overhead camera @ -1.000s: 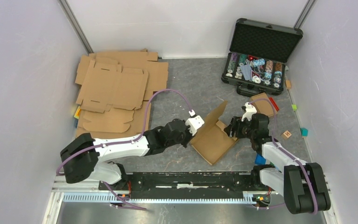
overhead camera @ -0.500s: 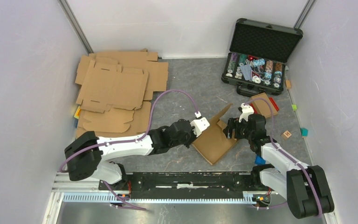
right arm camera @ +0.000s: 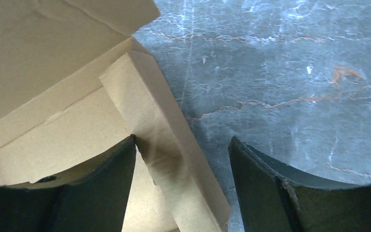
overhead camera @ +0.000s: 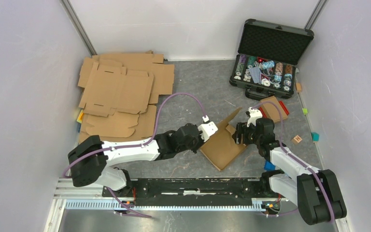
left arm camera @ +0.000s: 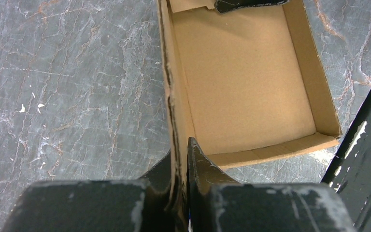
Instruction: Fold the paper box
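Paper box (overhead camera: 222,145) on the gray table (overhead camera: 188,87), closer to the near edge than the far one, a little right of the middle. Stands open, with low walls up around a flat bottom and one flap sticking up at the far end. Left gripper (left arm camera: 181,150) pressed together on the box's raised flap, pinching the cardboard tight. Right gripper (right arm camera: 181,145) spread wide over the box's right wall, one side inside the box and one outside, not squeezing. Flat cardboard sheets (overhead camera: 121,92) piled in the far left corner. Black case (overhead camera: 270,53) of chips, lid up, in the far right corner.
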`<action>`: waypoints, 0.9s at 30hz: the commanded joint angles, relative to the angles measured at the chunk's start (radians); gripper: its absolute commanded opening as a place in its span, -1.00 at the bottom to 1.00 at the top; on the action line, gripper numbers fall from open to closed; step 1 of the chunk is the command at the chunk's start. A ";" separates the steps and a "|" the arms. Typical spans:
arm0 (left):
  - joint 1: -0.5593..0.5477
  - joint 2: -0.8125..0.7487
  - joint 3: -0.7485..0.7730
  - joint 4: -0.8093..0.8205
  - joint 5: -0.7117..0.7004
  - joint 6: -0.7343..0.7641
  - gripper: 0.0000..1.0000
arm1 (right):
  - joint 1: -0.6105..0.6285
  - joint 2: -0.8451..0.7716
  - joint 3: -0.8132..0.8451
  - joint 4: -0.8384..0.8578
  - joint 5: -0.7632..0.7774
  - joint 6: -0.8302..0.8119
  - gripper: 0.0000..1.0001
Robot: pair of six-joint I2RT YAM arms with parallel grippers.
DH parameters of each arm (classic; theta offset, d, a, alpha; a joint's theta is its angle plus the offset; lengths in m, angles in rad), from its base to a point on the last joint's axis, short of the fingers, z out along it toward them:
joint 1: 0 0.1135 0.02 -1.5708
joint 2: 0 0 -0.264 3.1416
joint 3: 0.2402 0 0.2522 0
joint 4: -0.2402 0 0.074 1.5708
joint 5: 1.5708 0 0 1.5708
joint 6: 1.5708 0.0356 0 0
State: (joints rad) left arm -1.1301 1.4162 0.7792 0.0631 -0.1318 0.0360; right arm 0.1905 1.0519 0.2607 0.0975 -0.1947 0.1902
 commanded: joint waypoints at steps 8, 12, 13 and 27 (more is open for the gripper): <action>-0.011 0.008 0.023 0.004 0.006 0.041 -0.80 | 0.012 -0.026 0.046 -0.058 0.216 -0.006 0.38; -0.010 0.006 0.022 0.006 0.008 0.040 -0.81 | 0.015 -0.014 0.044 -0.039 0.198 -0.003 0.25; -0.010 0.007 0.022 0.006 0.010 0.040 -0.80 | 0.016 -0.007 0.043 -0.036 0.165 -0.005 0.25; -0.010 0.006 0.017 0.015 0.026 0.036 -0.80 | 0.029 0.089 0.068 -0.066 0.167 -0.017 0.17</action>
State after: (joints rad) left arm -1.1309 1.4231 0.7792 0.0776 -0.1249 0.0360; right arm 0.2165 1.1164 0.3119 0.0696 -0.0868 0.1841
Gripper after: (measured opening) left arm 0.105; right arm 0.600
